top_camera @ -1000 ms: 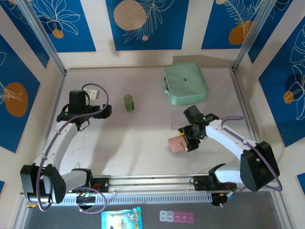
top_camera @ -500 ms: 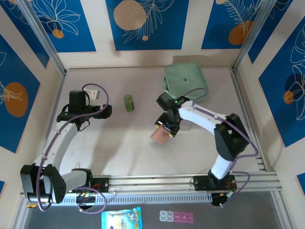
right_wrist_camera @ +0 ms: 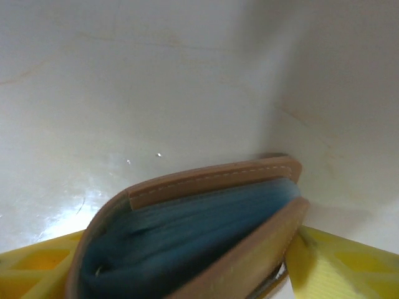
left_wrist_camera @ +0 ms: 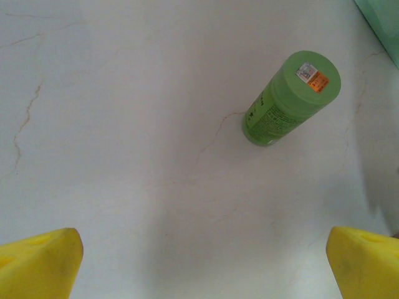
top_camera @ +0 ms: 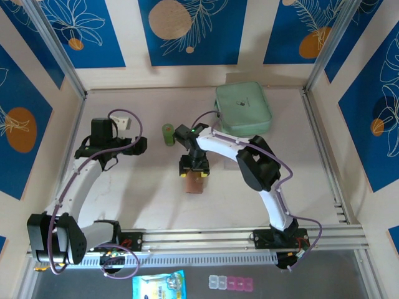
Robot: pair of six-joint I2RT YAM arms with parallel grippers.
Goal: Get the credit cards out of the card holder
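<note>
Card holder (right_wrist_camera: pixel 206 246) edge-on, long axis lower left to upper right of wrist frame. R end effector (top_camera: pixel 194 169) grips its covers; L end effector (left_wrist_camera: pixel 199 261) wide, empty.

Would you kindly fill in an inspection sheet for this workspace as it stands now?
Surface: pale table with faint crack lines.
Job's things: tan wallet at mid table, slightly open, blue-grey pockets showing; no cards seen outside it.
Clutter: green can standing; mint pouch at the far side; blue packet and small boxes in front of the rail.
Grippers: left gripper open and empty, facing the can; right gripper closed on the wallet.
Cables: purple cables loop along both arms.
Surroundings: blue leaf-print wall panels.
</note>
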